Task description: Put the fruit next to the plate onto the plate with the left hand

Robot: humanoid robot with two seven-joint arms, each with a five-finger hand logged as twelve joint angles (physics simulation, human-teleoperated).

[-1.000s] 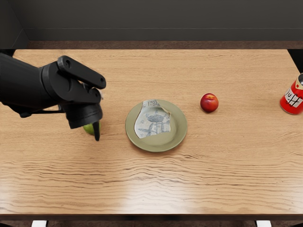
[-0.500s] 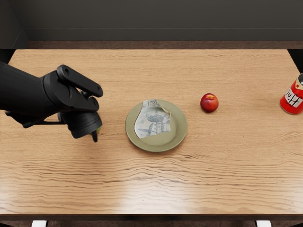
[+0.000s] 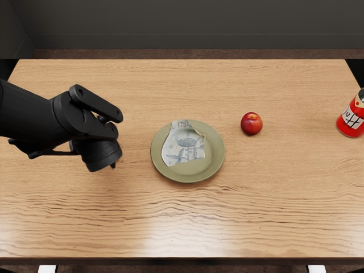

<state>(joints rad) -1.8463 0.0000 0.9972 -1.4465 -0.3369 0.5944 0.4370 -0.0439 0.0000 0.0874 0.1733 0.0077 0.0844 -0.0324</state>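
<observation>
1. A wide wooden tabletop (image 3: 227, 216) fills the view, with a dark wall behind it.
2. A black arm (image 3: 28, 116) comes in from the left edge and reaches toward the middle.
3. The left hand (image 3: 98, 145) is at the end of that arm. It is low over the tabletop, left of the plate (image 3: 213, 162) and near it, but not touching it.
4. The hand points down, so we see its back and wrist. One black bar of the hand sticks out on top, slanting up and to the left.
5. The fingers are tucked under the hand. I cannot tell if they are wide, narrow or holding something.
6. The hand hides the spot right under it, so a fruit there cannot be seen.
7. The plate is round and green. It sits flat in the middle of the tabletop.
8. A white scrap (image 3: 183, 147) with a gray drawing lies on the plate. Only the scrap shows on the plate.
9. A red apple (image 3: 251, 123) sits on the tabletop to the right of the plate. It is close to the plate but apart from it.
10. A red can (image 3: 351, 116) stands at the far right edge, well apart from the apple. The picture's edge cuts part of it off.
</observation>
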